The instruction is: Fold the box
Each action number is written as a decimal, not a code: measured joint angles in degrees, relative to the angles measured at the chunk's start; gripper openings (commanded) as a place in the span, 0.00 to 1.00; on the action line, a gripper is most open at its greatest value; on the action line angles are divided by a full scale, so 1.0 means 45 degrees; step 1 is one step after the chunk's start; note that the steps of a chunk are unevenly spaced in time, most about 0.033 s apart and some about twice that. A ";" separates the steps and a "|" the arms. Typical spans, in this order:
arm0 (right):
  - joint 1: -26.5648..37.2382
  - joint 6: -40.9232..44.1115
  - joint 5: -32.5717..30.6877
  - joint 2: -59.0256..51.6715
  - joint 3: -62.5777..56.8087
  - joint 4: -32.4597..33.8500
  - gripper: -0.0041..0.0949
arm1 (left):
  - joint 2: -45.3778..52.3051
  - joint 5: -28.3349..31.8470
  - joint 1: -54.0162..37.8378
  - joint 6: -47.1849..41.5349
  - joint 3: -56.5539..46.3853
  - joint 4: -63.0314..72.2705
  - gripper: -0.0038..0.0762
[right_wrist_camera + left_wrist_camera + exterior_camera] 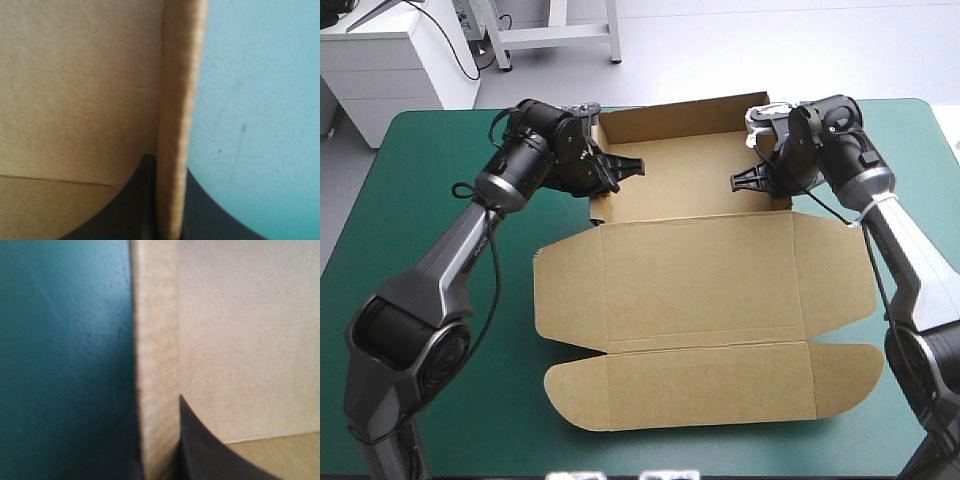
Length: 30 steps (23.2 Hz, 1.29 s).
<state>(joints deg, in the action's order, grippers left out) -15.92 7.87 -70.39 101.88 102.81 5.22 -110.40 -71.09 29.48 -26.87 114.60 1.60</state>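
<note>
My left tool point(632, 167) and right tool point(740, 181) each pinch a raised box point(682, 186) wall. The lid point(700, 295) lies flat; tucking remains

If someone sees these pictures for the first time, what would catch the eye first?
The large brown box is held up above the middle of the teal-green table, its far part a tray with raised walls, its lid flat toward the near edge. The left gripper and the right gripper each pinch one side wall of that tray, facing each other.
</note>
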 measured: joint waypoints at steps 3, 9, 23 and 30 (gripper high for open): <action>0.0360 -0.0082 0.0193 0.0000 -0.0930 -0.0311 0.03 | -0.0745 -0.0011 0.0058 0.0139 0.0165 0.0289 0.04; 0.0592 -0.0293 0.1230 0.0146 -0.2352 -0.1018 0.03 | -0.1728 -0.0011 0.0072 0.0212 0.0213 0.0298 0.04; 0.0675 -0.0452 0.1524 0.1186 -0.2474 -0.1588 0.03 | -0.2611 -0.0025 -0.0046 0.0593 0.0223 0.0354 0.04; 0.0675 -0.0467 0.1496 0.1186 -0.2484 -0.1588 0.05 | -0.2611 -0.0025 -0.0046 0.0921 0.0238 0.0397 0.09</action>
<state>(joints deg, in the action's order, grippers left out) -12.88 5.77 -63.66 107.22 91.63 -1.92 -122.15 -71.20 29.28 -22.73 115.68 3.39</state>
